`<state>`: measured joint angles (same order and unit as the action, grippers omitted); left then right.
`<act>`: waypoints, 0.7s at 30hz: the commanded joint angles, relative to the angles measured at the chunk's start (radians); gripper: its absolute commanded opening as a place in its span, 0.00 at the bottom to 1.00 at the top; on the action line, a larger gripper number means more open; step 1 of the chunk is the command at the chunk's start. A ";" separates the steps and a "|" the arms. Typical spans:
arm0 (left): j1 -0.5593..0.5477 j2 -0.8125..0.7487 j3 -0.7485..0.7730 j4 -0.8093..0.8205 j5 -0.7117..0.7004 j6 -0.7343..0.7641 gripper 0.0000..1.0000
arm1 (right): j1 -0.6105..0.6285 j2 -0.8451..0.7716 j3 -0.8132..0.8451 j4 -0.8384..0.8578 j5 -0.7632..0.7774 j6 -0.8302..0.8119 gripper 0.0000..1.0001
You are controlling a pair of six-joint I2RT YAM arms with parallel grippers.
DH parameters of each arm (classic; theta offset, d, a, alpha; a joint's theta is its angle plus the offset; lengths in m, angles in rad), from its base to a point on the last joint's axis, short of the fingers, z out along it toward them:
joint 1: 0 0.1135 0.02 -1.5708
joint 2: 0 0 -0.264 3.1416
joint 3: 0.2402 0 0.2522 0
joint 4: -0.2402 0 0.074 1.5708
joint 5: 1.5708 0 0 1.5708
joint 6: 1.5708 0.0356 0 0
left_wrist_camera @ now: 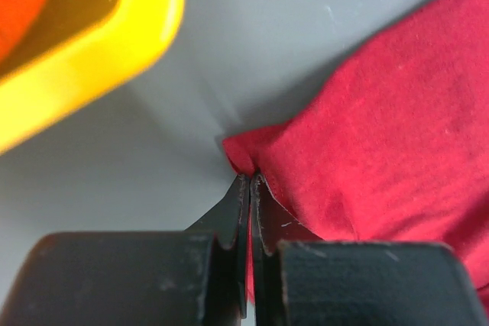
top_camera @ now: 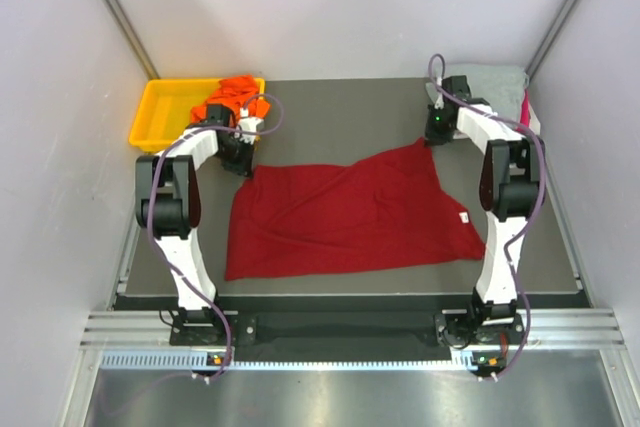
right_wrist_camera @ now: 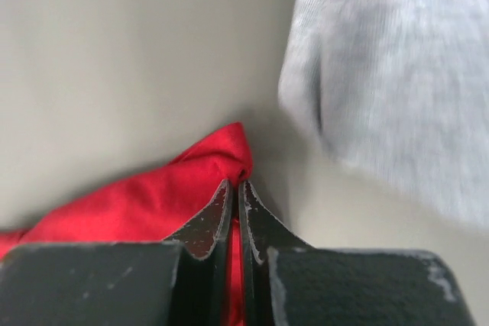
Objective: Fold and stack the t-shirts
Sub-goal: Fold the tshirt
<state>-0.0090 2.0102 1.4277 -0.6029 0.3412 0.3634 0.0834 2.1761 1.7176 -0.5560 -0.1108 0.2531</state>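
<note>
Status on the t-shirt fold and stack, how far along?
Done: dark red t-shirt spread on the table. In hand: left hand and right hand each pinch a far corner of it. Left: folding it, then the orange t-shirt bunched in the yellow tray; the grey t-shirt and pink t-shirt far right are already folded and stacked.

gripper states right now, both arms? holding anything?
left gripper: closed, pinching a far corner of the dark red t-shirt.
right gripper: closed, pinching the other far corner of the same shirt.

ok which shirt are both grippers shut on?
The dark red t-shirt spread mid-table, pinched at its far corners. Orange one is in the yellow tray, grey one far right.
</note>
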 commanded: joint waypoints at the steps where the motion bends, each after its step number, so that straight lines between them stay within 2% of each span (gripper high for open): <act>1: 0.036 -0.115 -0.047 0.026 0.029 -0.009 0.00 | 0.022 -0.179 -0.080 0.071 -0.053 -0.032 0.00; 8: 0.040 -0.355 -0.214 0.085 -0.068 0.084 0.00 | 0.046 -0.491 -0.375 0.154 -0.105 -0.017 0.00; 17: 0.038 -0.495 -0.343 0.003 -0.082 0.207 0.00 | 0.046 -0.843 -0.748 0.099 -0.040 -0.008 0.00; 21: 0.043 -0.516 -0.361 -0.027 -0.125 0.246 0.00 | 0.044 -0.933 -0.802 0.007 0.006 0.000 0.00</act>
<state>0.0292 1.5402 1.0843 -0.6003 0.2520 0.5430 0.1207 1.3228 0.9417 -0.4892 -0.1566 0.2436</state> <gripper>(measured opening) 0.011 0.011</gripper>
